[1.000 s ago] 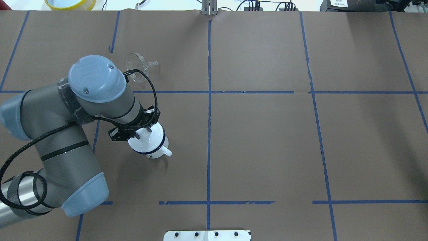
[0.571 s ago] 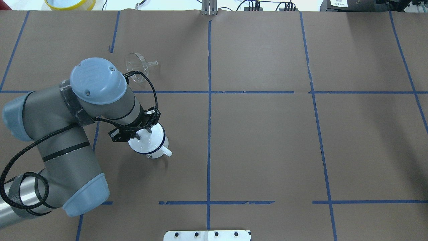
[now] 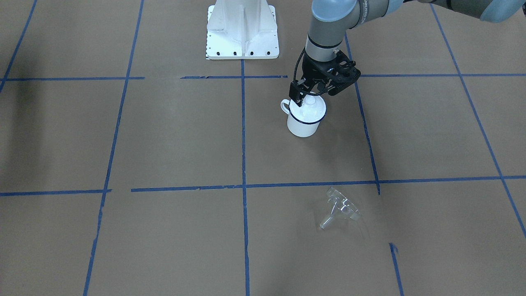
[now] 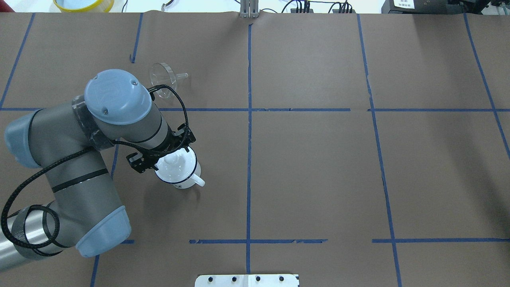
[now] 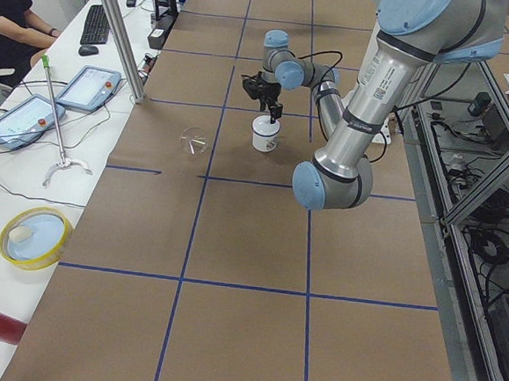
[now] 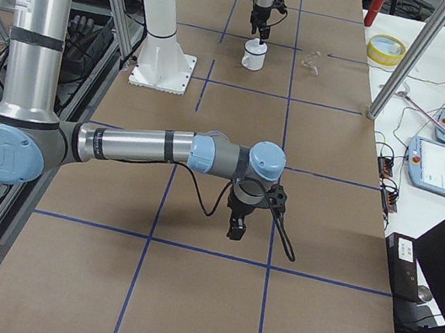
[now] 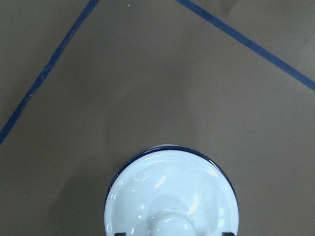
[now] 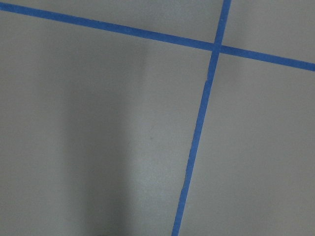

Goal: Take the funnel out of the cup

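The cup (image 4: 181,177) is a white enamel mug with a dark blue rim, standing upright left of the centre line, also seen from the front (image 3: 303,125). A white round knobbed lid (image 4: 177,166) covers its mouth and fills the bottom of the left wrist view (image 7: 172,196). The clear funnel (image 4: 162,79) lies on its side on the paper, well beyond the mug and apart from it, also in the front view (image 3: 339,209). My left gripper (image 3: 307,96) hovers open just above the lid, fingers either side of the knob. My right gripper (image 6: 235,230) hangs over bare paper far away; I cannot tell its state.
The white robot base plate (image 3: 242,28) sits at the robot's table edge. A yellow dish (image 4: 83,4) and cables lie beyond the far edge. Blue tape lines cross the brown paper. An operator's desk with tablets (image 5: 86,85) runs along the far side.
My left gripper has opened wider over the lid, so the knob now shows below it. The mug, lid and funnel have not moved.
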